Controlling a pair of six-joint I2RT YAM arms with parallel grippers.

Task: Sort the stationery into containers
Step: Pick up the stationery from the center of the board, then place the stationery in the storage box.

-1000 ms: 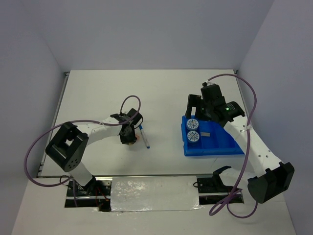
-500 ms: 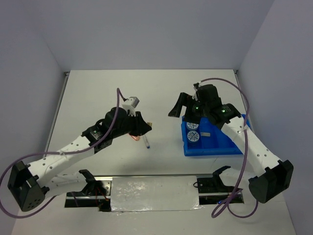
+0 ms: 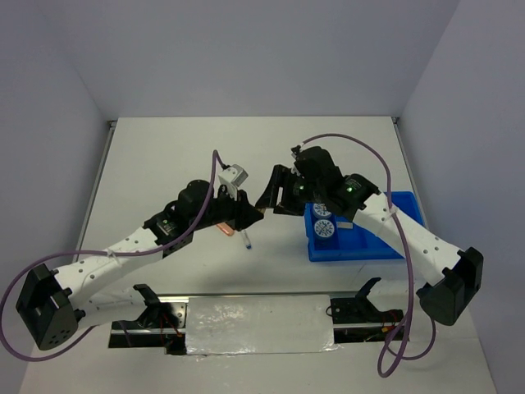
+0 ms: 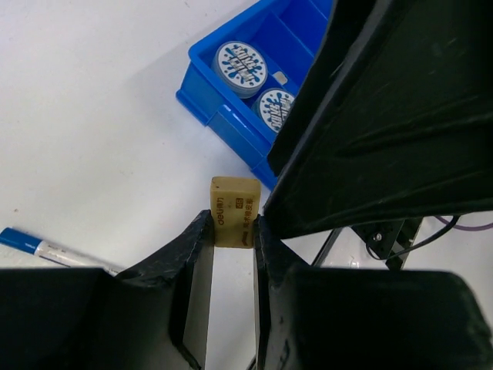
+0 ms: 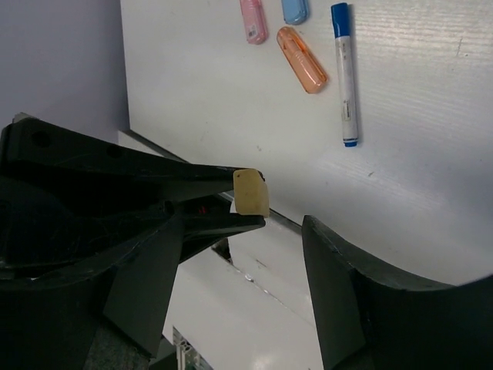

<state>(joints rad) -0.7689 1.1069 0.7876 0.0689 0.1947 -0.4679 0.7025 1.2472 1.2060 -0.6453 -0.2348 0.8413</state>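
My left gripper (image 4: pixel 229 231) is shut on a small tan block (image 4: pixel 235 208) and holds it by its fingertips above the table. In the top view the left gripper (image 3: pixel 248 212) meets my right gripper (image 3: pixel 273 195) left of the blue tray (image 3: pixel 365 245). My right gripper (image 5: pixel 246 223) is open, and the tan block (image 5: pixel 251 192) sits between its fingers without being touched. Two tape rolls (image 3: pixel 321 210) (image 3: pixel 324 229) lie in the tray's left compartment. A blue-capped pen (image 5: pixel 344 73) and pink (image 5: pixel 253 21), light-blue (image 5: pixel 294 9) and orange (image 5: pixel 301 48) bars lie on the table.
The tray (image 4: pixel 208 100) holds the rolls (image 4: pixel 240 68) and a small grey block (image 4: pixel 279 77). The pen (image 3: pixel 247 240) and orange bar (image 3: pixel 225 229) lie below the grippers. A foil-covered strip (image 3: pixel 258 327) runs along the near edge.
My left arm has lifted the tan block from the table and swung right. My right gripper has moved left from above the tray to meet it, its fingers open.
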